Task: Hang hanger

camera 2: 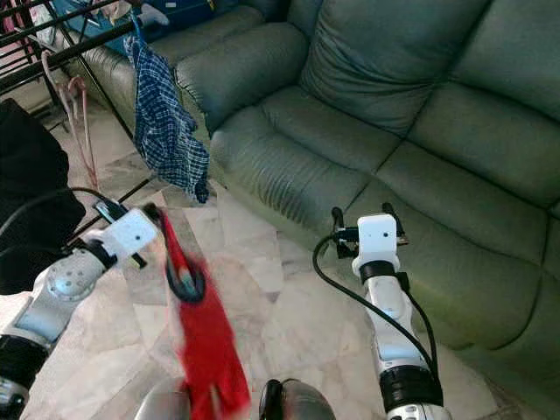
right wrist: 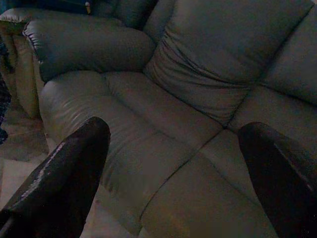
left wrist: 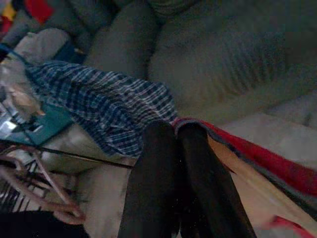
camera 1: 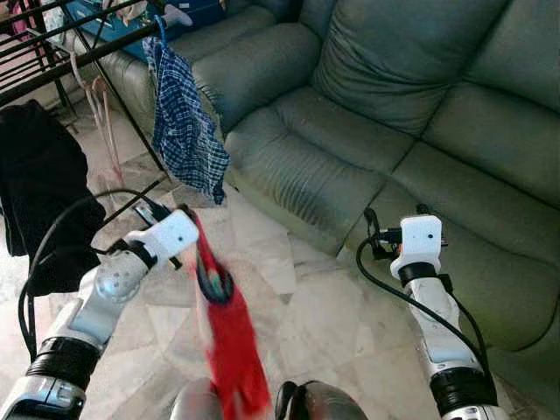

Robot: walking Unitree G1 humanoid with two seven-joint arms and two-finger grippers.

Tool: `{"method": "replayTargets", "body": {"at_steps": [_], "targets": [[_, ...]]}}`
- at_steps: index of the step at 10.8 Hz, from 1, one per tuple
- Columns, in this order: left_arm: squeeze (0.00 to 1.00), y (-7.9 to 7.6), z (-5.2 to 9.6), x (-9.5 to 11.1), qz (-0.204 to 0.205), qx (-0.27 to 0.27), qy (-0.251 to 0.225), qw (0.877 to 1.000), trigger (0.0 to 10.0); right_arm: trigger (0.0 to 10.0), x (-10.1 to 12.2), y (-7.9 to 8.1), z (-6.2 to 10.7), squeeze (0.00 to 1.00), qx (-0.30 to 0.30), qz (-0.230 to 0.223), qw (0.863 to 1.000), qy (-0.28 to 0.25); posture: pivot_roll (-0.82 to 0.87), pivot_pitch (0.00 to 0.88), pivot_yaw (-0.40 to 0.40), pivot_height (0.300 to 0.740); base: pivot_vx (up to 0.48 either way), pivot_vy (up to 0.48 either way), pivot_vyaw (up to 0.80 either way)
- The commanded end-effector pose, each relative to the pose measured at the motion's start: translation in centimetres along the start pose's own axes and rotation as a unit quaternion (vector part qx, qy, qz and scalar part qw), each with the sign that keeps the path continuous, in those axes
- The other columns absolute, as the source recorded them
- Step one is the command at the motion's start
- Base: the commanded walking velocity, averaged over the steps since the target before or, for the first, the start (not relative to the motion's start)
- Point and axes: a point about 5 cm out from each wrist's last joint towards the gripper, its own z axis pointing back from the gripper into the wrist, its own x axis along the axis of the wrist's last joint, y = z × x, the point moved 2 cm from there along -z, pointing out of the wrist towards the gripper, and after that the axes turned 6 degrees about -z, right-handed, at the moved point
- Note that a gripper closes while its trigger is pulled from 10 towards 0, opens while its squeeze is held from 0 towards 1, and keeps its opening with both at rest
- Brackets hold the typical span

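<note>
One red garment [camera 1: 234, 350] on its hanger [left wrist: 257, 181] hangs from your left end effector [left wrist: 171, 148], fingers pinched together on it, low over the floor so it swings free; the rack [camera 1: 61, 39] with the plaid shirt [camera 1: 184, 131] stands ahead-left; your right end effector [right wrist: 173, 168] spreads wide, empty, facing the sofa [camera 1: 394, 114].

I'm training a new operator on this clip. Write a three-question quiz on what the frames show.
1. True or false: the left gripper is shut on the hanger that carries a red garment.
2. The right gripper is: A) shut on a cushion B) open, pointing at the sofa C) holding the rack.
3. Fill in: a ______ shirt already hangs on the black rack.

Key: 1 true; 2 B; 3 plaid.
</note>
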Motion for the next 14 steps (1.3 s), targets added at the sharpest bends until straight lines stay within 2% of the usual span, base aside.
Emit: {"method": "replayTargets", "body": {"at_steps": [1,3,4,5,8,10,14], "targets": [[0.00,0.7,0.0,0.2,-0.004,0.020,-0.007,1.000,10.0,10.0,-0.4,-0.2,0.3,0.00,-0.002,0.001,1.000,0.005,0.05,0.153,-0.076,0.740,0.000,0.000,0.00],[0.00,0.3,0.1,-0.2,-0.001,0.025,0.003,1.000,10.0,10.0,-0.5,-0.2,0.3,0.00,0.000,0.002,1.000,0.008,0.05,0.154,-0.076,0.740,0.000,0.000,0.00],[0.00,0.1,0.2,-1.0,0.023,0.042,0.034,0.998,10.0,10.0,-0.5,-0.1,0.3,0.00,0.002,0.001,1.000,0.009,0.05,0.155,-0.076,0.740,0.000,0.000,0.00],[0.00,-0.4,0.3,-1.1,0.048,0.045,0.039,0.997,10.0,10.0,-0.5,0.0,0.3,0.00,0.004,0.000,1.000,0.009,0.05,0.156,-0.076,0.740,0.000,0.000,0.00],[0.00,-1.4,0.4,0.0,0.082,0.060,0.005,0.995,10.0,10.0,-0.5,0.2,0.1,0.00,0.010,-0.001,1.000,0.011,0.06,0.157,-0.077,0.740,0.000,0.000,0.00],[0.00,-2.6,0.7,1.0,0.095,0.025,-0.031,0.995,10.0,10.0,0.1,0.3,-0.4,0.00,0.016,-0.001,1.000,0.004,0.06,0.170,-0.067,0.740,0.000,0.000,0.00],[0.00,-2.0,0.4,2.5,0.130,0.029,-0.068,0.989,10.0,10.0,-0.3,0.8,-0.1,0.00,0.026,-0.016,0.999,0.008,0.06,0.152,-0.072,0.740,0.000,0.000,0.00]]}}
